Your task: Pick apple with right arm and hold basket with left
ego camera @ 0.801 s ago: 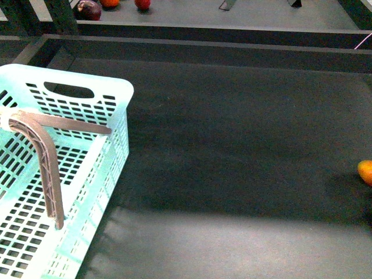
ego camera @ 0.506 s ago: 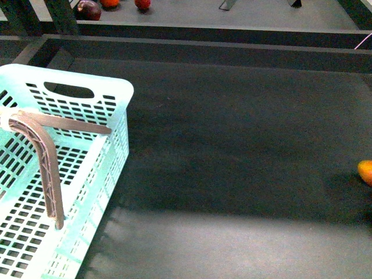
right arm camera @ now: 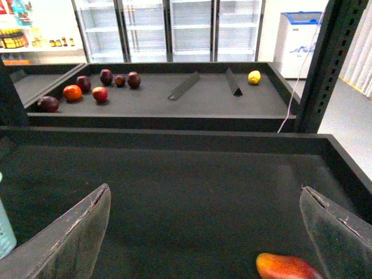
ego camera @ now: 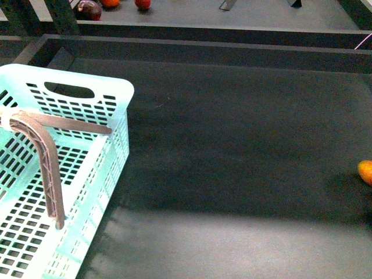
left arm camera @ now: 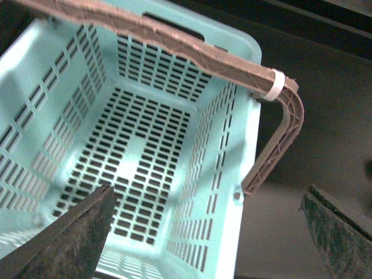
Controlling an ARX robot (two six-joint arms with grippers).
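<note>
Basket (ego camera: 87, 93) at lower left of the front frame, on the dark bench (ego camera: 232, 145), handle (ego camera: 49, 168) raised. Apple (ego camera: 365, 172) at the right edge, well apart. Left hand (left arm camera: 209, 189) spread wide above the basket, gripping nothing. Right hand (right arm camera: 204, 190) likewise apart, clear of the apple
</note>
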